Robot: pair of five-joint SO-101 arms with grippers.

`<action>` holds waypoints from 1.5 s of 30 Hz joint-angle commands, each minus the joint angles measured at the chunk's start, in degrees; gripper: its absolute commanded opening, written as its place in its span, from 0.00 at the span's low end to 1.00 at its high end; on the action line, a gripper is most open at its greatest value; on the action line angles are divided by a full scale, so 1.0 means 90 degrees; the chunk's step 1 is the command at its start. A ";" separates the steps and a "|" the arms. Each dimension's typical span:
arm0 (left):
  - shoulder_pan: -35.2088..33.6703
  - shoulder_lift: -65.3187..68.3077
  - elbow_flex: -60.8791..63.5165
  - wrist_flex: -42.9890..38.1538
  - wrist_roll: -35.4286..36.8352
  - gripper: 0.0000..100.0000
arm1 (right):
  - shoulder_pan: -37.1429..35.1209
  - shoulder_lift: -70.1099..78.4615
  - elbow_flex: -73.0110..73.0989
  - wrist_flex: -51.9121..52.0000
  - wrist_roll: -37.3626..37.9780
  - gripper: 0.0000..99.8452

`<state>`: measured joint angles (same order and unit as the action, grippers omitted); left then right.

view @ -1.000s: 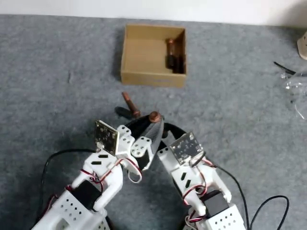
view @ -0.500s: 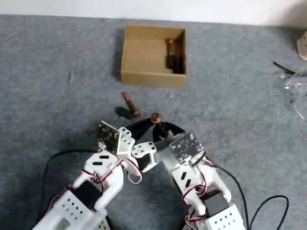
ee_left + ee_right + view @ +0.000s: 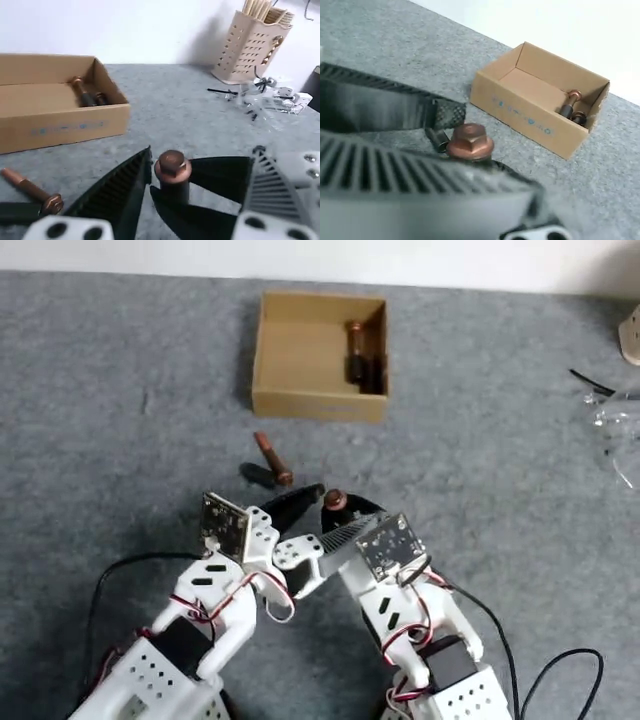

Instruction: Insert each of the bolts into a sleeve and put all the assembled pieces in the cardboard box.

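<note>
**Risks (judged)**
1. Snag. The L gripper (image 3: 201, 155) flanked the assembled piece (image 3: 172, 163) on both sides, and the two arms' fingers were crowded together. If the R arm lifted or swung toward the cardboard box (image 3: 318, 400) before the L arm cleared, the piece could catch a ribbed L finger. It could then be knocked askew or pulled out of the grip.
2. Bolt slip-out. The grip looked to be on the sleeve only, below the copper head. Nothing visible locked the bolt in, so a steep tilt during carry or release could let it slide free.
3. Strays. A loose bolt (image 3: 271, 456) and loose sleeve (image 3: 256, 476) lay touching on the grey mat (image 3: 500, 540), near the grippers on the box side. A low sweep by either arm could roll them away.
4. Box shove. The box looked light and unsecured, so a low approach could push its front wall instead of clearing the rim.

**Grippers**
- R gripper (image 3: 176, 187): dark fingers were closed on the sleeve just under the bolt head. It appeared clamped, with the piece upright above the mat.
- L gripper: jaws were spread wide, one ribbed finger on each side of the piece. It held nothing. Contact w/ the piece could not be confirmed.

**Task items**
- Held piece: between the two arms, apart from the box.
- Two finished pieces (image 3: 358, 352) lay in the box against one side wall.
</note>
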<state>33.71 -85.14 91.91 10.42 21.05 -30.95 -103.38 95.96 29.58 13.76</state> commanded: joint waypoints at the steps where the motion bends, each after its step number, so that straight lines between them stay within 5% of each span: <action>1: -0.0708 -0.0034 -0.0269 -0.0020 0.0000 0.29 | 0.0112 -0.0142 0.0923 -0.0161 0.0078 0.01; 5: -0.1451 -0.0230 -0.0542 0.0000 0.0010 0.29 | 0.0112 -0.0142 0.0923 -0.0161 0.0078 0.01; 11: -0.1597 -0.1871 0.0005 0.0088 0.0010 0.28 | 0.0112 -0.0142 0.0923 -0.0161 0.0078 0.01; 18: -0.1597 -0.1900 0.0063 0.0381 -0.0020 0.00 | 0.0249 -0.0142 0.0923 -0.0171 0.0078 0.01; 25: -0.1675 -0.1958 0.0073 0.0459 -0.0010 0.01 | 0.0347 -0.0142 0.0923 -0.0132 0.0078 0.01; 31: -0.2857 -0.1968 -0.1128 0.2921 -0.0186 0.01 | 0.1040 -0.0142 0.0923 -0.0161 0.0049 0.01; 35: -0.2974 -0.1929 -0.1597 0.4278 -0.1973 0.01 | 0.1050 -0.0132 0.0923 -0.0161 0.0049 0.01; 45: -0.2906 -0.1958 0.0464 0.1827 -0.2012 0.01 | 0.1177 -0.0083 0.0923 0.0005 0.0049 0.01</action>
<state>7.69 -102.64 91.74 35.65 3.38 -21.27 -103.38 95.96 29.58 13.76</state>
